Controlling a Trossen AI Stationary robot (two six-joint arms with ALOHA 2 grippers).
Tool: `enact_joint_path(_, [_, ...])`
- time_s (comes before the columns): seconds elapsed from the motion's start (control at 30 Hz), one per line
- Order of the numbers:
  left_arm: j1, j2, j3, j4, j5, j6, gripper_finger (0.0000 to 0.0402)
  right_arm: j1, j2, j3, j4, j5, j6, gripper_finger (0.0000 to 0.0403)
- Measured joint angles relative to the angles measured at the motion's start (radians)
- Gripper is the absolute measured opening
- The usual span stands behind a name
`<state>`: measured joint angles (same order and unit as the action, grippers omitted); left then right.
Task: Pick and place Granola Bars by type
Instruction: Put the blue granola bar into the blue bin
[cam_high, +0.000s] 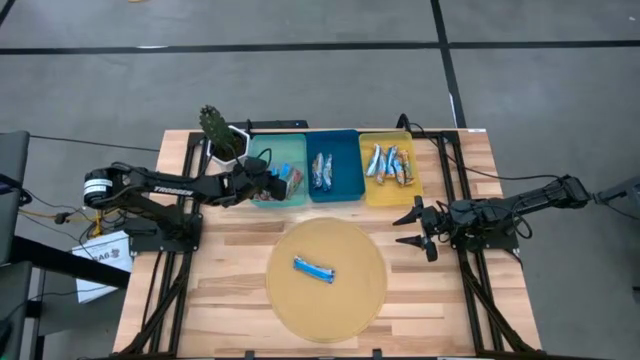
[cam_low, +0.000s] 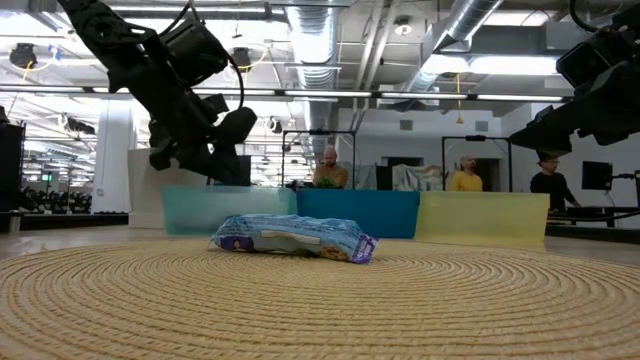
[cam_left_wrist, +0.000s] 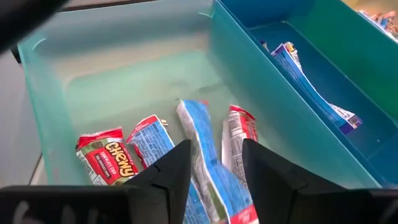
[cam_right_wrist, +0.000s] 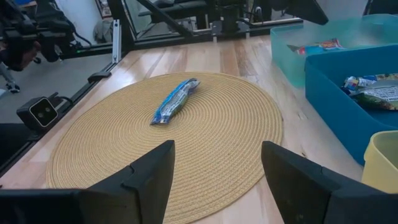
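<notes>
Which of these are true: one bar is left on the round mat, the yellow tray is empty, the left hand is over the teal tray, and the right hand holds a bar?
One blue bar lies on the round mat: true.
The yellow tray is empty: false, several bars lie in it.
The left hand is over the teal tray: true.
The right hand holds a bar: false, it is open and empty.

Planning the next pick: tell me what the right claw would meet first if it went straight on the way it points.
Probably the blue-white bar lying alone on the round woven mat. The open right claw points across the mat toward it; whether it would pass above the bar is unclear.
</notes>
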<state>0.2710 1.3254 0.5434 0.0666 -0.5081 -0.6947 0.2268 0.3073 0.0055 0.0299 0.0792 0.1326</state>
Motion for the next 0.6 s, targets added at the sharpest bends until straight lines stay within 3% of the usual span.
enact_joint_path(0.3, [-0.001,-0.001,0.000,0.016,0.006,0.023,0.0142,0.000,0.000,0.000,0.000,0.000,0.000,0.0234])
enact_joint_path(0.6, [-0.057,-0.001,0.001,0.148,0.006,0.171,0.0142,0.000,0.000,0.000,0.000,0.000,0.000,0.0234])
